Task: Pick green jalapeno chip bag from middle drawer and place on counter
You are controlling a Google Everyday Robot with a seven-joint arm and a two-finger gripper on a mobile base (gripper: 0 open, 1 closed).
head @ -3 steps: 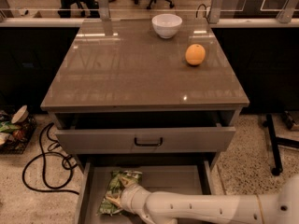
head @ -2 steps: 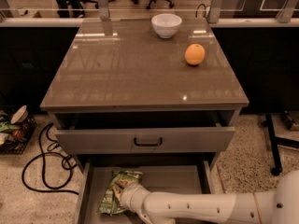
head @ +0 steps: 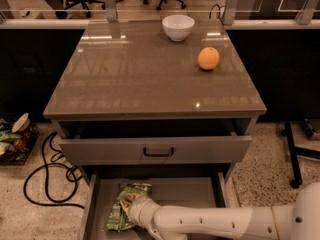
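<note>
The green jalapeno chip bag lies crumpled on the floor of the open middle drawer, at its left side. My white arm reaches in from the lower right, and my gripper is at the bag, over its right half. The glossy grey-brown counter tops the cabinet above.
A white bowl and an orange fruit sit on the counter's right half, towards the back. The upper drawer front with a black handle is slightly pulled out above the middle drawer. Black cables and a basket lie on the floor at left.
The arm has stayed in the drawer with the gripper at the bag. The bag has shifted slightly under it.
</note>
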